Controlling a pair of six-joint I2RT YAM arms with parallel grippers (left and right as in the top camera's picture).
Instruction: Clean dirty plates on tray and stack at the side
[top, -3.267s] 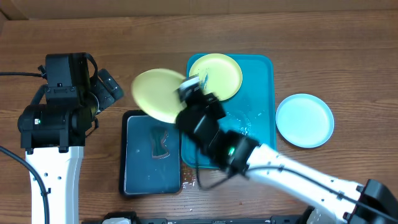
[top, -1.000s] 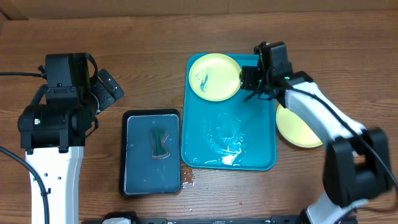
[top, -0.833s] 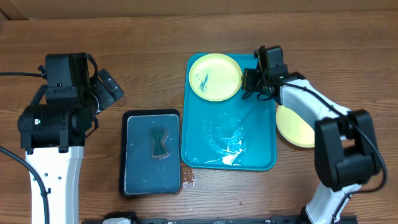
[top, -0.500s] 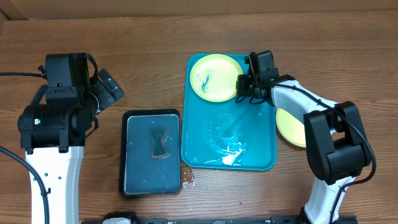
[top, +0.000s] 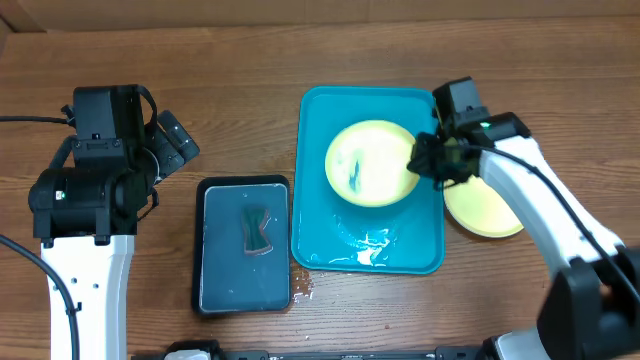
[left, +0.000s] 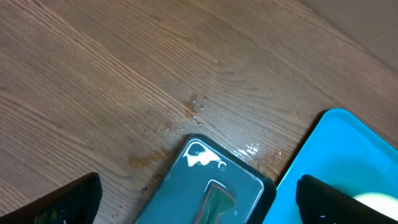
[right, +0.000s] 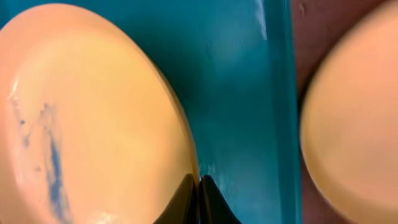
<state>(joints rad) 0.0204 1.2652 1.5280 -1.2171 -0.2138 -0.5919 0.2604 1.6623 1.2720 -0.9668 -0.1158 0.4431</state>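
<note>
Dirty plate (top: 370, 163): yellow-green with a blue smear on its face. It sits over the upper middle of the tray and is held by its right rim. Whether its underside touches the tray cannot be told.
Left claw (left: 199, 208): at the far left, above the bare wooden table (top: 250, 80). Its two dark fingers (left: 62, 202) stand wide apart at the lower corners of the wrist view, with nothing held between them.
Basin (top: 225, 285): dark and rectangular, just left of the tray. It holds water, and a dark green strip (top: 257, 232) lies in the middle.
Wet spots (top: 302, 287): on the wood at the basin's lower right corner, by the tray's edge.
Tray (top: 315, 120): turquoise with a raised rim and rounded corners. Water shines near its lower edge.
Right claw (top: 425, 160): clamped on the dirty plate's right rim. In the wrist view the two tips meet on the plate's edge.
Side plate (top: 485, 215): plain yellow, on the table just right of the tray and outside it, partly under the right arm.
</note>
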